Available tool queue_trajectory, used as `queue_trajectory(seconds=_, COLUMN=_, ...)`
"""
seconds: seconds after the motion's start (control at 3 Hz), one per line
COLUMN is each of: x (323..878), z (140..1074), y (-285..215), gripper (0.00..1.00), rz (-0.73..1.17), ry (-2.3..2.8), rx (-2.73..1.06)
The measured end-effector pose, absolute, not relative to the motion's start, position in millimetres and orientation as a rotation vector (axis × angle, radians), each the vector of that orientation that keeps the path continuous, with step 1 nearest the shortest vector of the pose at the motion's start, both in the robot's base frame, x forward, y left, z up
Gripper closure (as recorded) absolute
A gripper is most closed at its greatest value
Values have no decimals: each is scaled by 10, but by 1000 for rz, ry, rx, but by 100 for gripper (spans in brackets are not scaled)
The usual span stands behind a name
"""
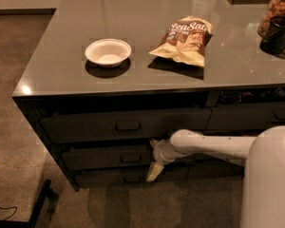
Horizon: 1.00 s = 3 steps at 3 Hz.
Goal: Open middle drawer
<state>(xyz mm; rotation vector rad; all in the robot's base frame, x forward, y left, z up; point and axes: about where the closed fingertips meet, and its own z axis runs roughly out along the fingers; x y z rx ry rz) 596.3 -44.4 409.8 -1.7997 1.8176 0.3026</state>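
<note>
The claw point(154, 157) sits low against the cabinet front, at the middle drawer point(104, 157) and just to the right of its small dark pull point(130, 158). It is spread wide and has hold of nothing.

The middle drawer lies between the taller top drawer point(85, 126) and the slim lowest drawer point(109, 178), and it looks shut or nearly so.

The main risk is an off-centre pull. Hauling from beside the handle rather than from the handle itself could rack it in its runners and jam it, or the claw could simply slip off the flat front. The three fronts are stacked closely, so a slightly high or low contact could catch a neighbouring drawer instead.

Up top, the bowl point(108, 52) and the chip bag point(184, 39) rest well back from the bench point(42, 87) edge, and a jolt seems unlikely to tip them.

The floor point(133, 208) in front is bare — room for the drawer to travel. The robot's own body point(270, 179) stands close on the right.
</note>
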Motion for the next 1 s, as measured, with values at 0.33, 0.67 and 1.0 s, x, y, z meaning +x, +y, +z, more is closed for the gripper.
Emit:
queue_trajectory(seconds=0.33, x=5925, z=4056, y=-443, gripper=0, rz=339, ry=1850, rx=-1808)
queue_trajectory(seconds=0.67, x=5848, z=4016, y=-454, gripper=0, rz=381, ry=1882, rx=-1817)
queue_trajectory(seconds=1.0, x=5753, z=4020, y=-475, gripper=0, rz=414, ry=1909, rx=-1830)
